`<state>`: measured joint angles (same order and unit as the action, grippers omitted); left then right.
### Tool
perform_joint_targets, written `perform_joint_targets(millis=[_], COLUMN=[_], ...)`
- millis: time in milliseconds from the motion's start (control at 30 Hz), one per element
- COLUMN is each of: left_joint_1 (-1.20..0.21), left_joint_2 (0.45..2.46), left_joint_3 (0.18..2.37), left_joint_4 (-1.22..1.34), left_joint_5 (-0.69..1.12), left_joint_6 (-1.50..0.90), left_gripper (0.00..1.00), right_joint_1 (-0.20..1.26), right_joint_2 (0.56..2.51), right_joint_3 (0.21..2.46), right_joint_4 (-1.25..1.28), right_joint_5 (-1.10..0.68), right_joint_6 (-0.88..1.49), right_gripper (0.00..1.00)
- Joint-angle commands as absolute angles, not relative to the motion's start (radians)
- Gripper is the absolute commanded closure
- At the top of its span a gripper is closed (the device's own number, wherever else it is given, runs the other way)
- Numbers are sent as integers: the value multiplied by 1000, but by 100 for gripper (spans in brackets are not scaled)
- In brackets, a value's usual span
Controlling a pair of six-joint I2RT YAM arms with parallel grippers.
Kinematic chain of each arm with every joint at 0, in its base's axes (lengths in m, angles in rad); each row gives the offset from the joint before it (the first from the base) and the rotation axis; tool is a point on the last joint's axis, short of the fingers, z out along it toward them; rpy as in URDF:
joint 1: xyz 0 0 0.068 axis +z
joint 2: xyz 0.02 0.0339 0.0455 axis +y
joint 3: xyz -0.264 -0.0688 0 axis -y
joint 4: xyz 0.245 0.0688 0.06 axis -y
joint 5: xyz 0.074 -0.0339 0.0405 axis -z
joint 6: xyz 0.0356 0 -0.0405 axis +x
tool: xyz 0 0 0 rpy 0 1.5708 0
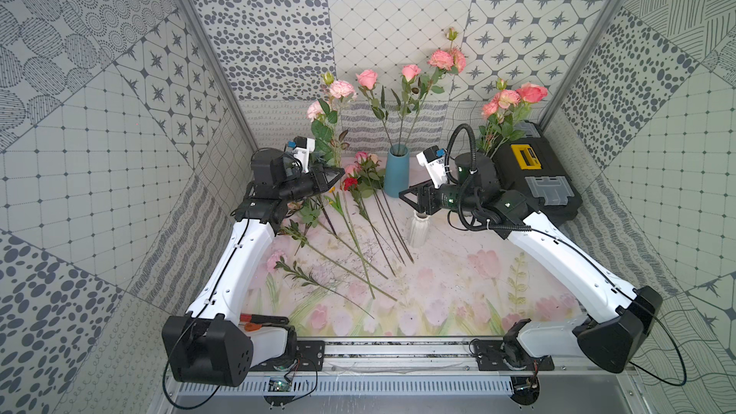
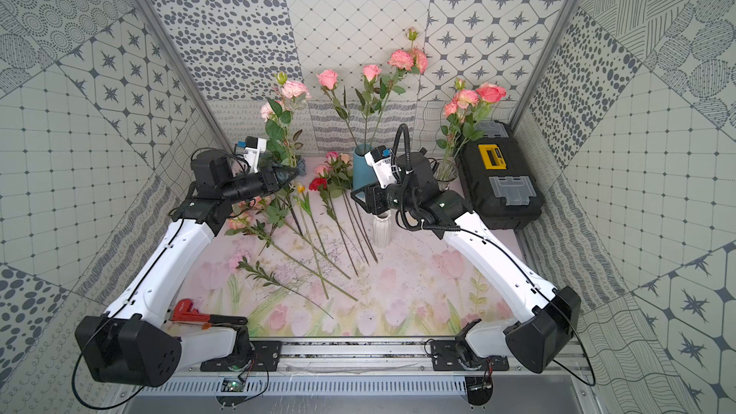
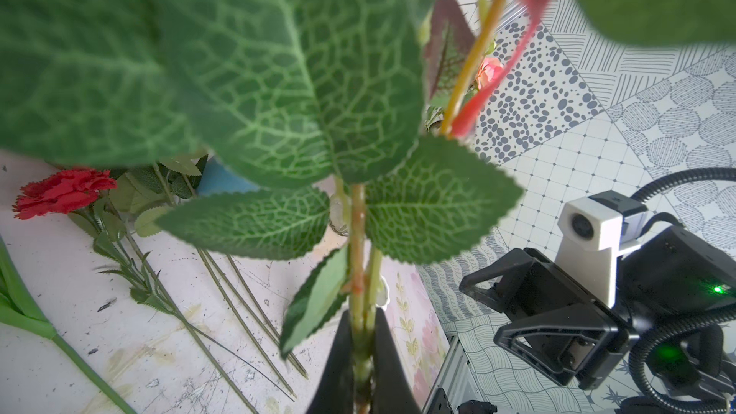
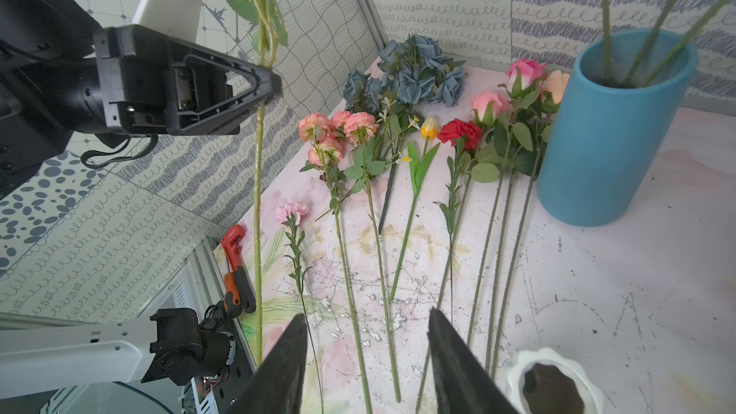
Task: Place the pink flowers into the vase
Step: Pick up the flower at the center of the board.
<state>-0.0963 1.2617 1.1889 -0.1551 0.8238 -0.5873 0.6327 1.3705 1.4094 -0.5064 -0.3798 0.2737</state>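
Observation:
My left gripper [image 1: 339,171] [image 3: 363,318] is shut on the green stem [image 3: 357,229] of a pink flower [image 1: 341,89]. It holds the flower upright above the table's back left, the stem's lower end hanging free [image 4: 258,213]. The blue vase [image 1: 396,171] [image 4: 613,133] holds three pink flowers [image 1: 367,78]. More pink flowers [image 4: 338,129] lie on the table left of it. My right gripper [image 1: 402,194] [image 4: 368,318] is open and empty, high in front of the blue vase, above the lying stems.
A white ribbed vase [image 1: 416,230] stands under my right wrist. A glass vase [image 2: 446,171] with pink blooms stands beside a black toolbox [image 1: 533,173]. A red carnation [image 4: 460,133], yellow tulip [image 4: 429,127] and blue hydrangea [image 4: 410,73] lie among the flowers. A red wrench [image 2: 187,310] lies front left.

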Motion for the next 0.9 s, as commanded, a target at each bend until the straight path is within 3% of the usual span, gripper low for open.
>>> perform_joint_targets(millis=[0,867], left_joint_1=[-93,-141], left_joint_2=[1251,1314], left_joint_3=[1189,1195], left_joint_4=[-103,-125], left_joint_5=[888,863], left_joint_6=[-549,-569], left_gripper=[100,100], right_joint_1=[662,750], right_joint_2=[1410,1617], right_joint_3=[1460,1544], right_joint_4=[-442,-279], right_joint_5=[-408,-483], right_joint_6=[274,337], right_gripper=[50,52])
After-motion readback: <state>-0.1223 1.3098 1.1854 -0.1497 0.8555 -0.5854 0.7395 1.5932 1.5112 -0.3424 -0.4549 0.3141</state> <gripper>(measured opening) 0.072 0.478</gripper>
